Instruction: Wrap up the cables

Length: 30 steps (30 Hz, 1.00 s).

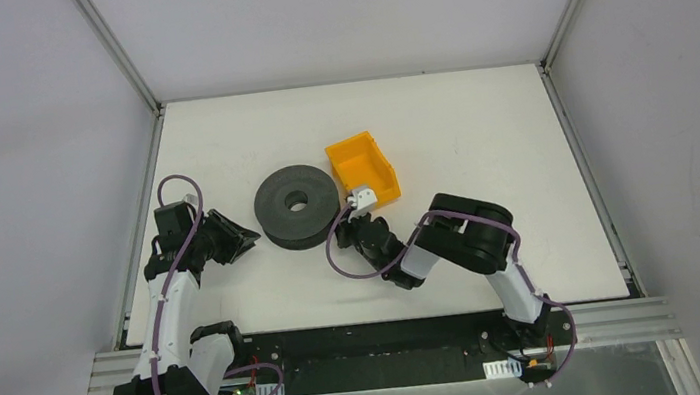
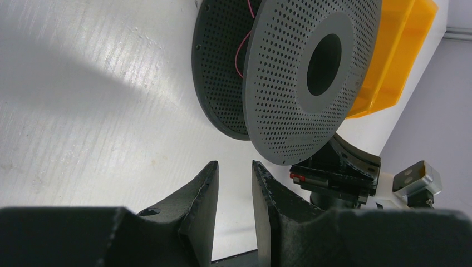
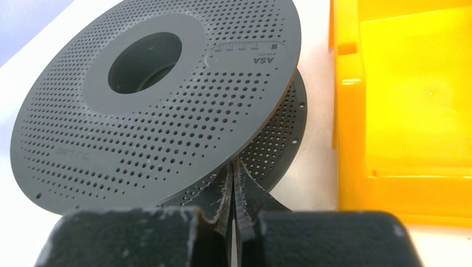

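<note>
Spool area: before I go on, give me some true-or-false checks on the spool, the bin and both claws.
1. The spool lies flat on the table with its hub hole facing up. True.
2. The orange bin sits on the left arm's side of the spool. False: it is on the right arm's side, slightly farther back.
3. The left claw is open with nothing between its fingers. True.
4. The right claw is spread wide. False: its fingers are pressed almost together at the spool's rim.
5. A thin red cable shows between the spool's two flanges. True.
</note>
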Each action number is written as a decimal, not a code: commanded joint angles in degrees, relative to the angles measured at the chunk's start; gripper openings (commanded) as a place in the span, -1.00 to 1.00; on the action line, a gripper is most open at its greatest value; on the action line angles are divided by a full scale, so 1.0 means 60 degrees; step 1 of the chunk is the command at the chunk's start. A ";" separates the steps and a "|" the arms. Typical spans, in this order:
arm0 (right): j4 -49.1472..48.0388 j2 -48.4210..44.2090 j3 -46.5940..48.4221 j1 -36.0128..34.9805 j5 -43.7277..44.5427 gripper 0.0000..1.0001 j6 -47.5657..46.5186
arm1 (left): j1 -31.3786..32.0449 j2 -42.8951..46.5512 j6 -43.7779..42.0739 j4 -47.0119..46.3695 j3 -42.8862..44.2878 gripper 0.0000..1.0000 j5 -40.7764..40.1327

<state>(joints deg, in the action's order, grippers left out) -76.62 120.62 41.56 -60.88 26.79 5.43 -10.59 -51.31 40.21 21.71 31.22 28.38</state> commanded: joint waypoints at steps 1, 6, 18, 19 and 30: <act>-0.0856 0.0009 0.0226 0.0066 0.0165 -1.00 -0.0060 | -0.0062 0.0129 0.0154 -0.0191 -0.0033 -0.46 0.0144; -0.1105 -0.0073 0.0038 0.0059 0.0206 -0.85 0.0064 | -0.0054 0.0154 0.0183 -0.0206 -0.0005 -0.45 0.0150; -0.1249 -0.0500 -0.0496 0.0026 0.0175 -0.57 0.0264 | -0.0066 0.0337 0.0241 -0.0220 -0.0014 -0.43 0.0148; -0.1249 -0.0567 -0.0569 0.0018 0.0155 -0.54 0.0297 | -0.0062 0.0321 0.0246 -0.0217 -0.0009 -0.43 0.0144; -0.0869 -0.1695 -0.1601 -0.0048 0.0257 -0.42 0.0905 | -0.0062 0.0267 0.0272 -0.0221 0.0110 -0.43 0.0016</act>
<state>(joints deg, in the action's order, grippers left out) -80.27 114.98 33.36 -60.84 27.05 7.49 -10.59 -50.19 41.19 21.67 31.22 28.38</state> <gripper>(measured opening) 0.289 0.284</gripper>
